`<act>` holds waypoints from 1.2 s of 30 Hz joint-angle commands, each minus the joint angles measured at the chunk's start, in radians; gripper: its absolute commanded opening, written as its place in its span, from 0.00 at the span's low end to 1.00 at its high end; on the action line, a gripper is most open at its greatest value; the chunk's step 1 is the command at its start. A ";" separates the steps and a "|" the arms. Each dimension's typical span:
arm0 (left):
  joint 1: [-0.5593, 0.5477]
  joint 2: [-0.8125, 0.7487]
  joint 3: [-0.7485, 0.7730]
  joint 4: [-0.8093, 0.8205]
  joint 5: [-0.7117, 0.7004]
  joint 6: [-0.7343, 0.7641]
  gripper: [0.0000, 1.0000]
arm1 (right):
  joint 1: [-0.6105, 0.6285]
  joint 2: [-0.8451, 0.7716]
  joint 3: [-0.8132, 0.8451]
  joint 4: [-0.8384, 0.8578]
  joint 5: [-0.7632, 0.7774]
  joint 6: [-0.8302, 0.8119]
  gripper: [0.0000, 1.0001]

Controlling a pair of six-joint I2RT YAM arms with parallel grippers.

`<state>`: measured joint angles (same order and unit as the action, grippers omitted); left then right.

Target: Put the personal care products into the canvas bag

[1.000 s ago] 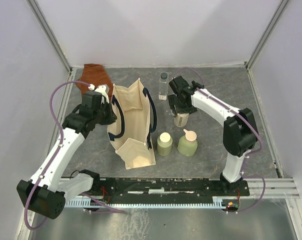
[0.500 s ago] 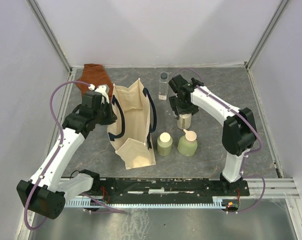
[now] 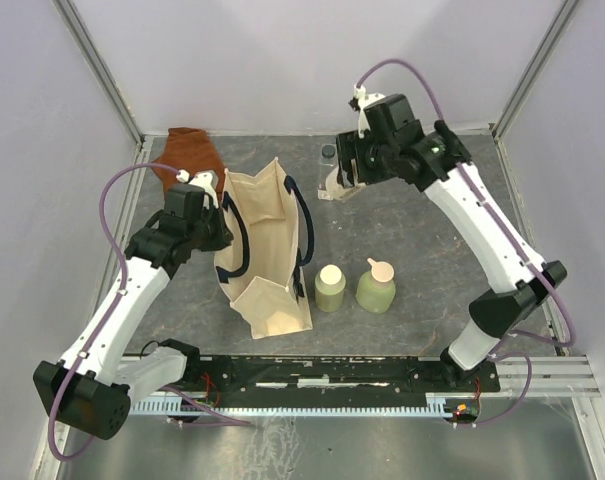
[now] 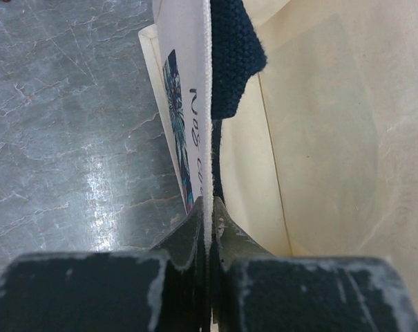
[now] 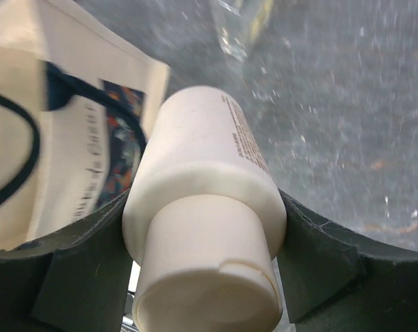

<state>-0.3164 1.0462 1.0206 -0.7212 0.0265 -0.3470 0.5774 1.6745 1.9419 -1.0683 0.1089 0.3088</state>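
Cream bottle (image 5: 202, 207) is clamped in the right jaws above the desk (image 3: 432, 260), its long axis tilted and its cap toward the wrist. The canvas bag (image 3: 267, 250) lies to its left, with one edge of the rim pinched in the left jaws.

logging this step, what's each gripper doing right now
left gripper: closed, pinching the top edge of the canvas bag
right gripper: closed, holding the cream bottle
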 commanded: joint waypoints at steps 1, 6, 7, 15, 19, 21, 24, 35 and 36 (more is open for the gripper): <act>-0.008 0.009 -0.022 0.022 -0.028 0.003 0.03 | 0.071 -0.041 0.225 0.034 -0.096 -0.008 0.00; -0.009 0.013 -0.037 0.040 -0.015 0.000 0.03 | 0.173 0.046 0.457 0.009 -0.098 -0.016 0.00; -0.009 0.013 -0.036 0.043 -0.011 -0.003 0.03 | 0.189 0.083 0.522 -0.011 -0.097 -0.014 0.00; -0.011 -0.001 -0.003 0.038 0.014 -0.012 0.03 | 0.287 0.231 0.591 -0.008 -0.071 0.002 0.00; -0.012 -0.002 0.030 0.026 0.032 -0.016 0.03 | 0.315 0.270 0.555 0.011 -0.041 0.012 0.00; -0.013 -0.006 0.045 0.020 0.040 -0.019 0.03 | 0.330 0.298 0.555 0.010 -0.028 0.011 0.00; -0.018 -0.014 0.065 0.011 0.071 -0.023 0.03 | 0.348 0.345 0.558 0.009 -0.006 0.017 0.00; -0.031 -0.054 0.091 -0.023 0.098 -0.017 0.03 | 0.369 0.482 0.546 -0.024 0.111 0.041 0.00; -0.031 -0.055 0.089 -0.023 0.097 -0.015 0.03 | 0.368 0.491 0.542 -0.030 0.121 0.040 0.00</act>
<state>-0.3435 1.0229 1.0615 -0.7734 0.0856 -0.3477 0.9447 2.1628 2.4599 -1.1755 0.1558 0.3336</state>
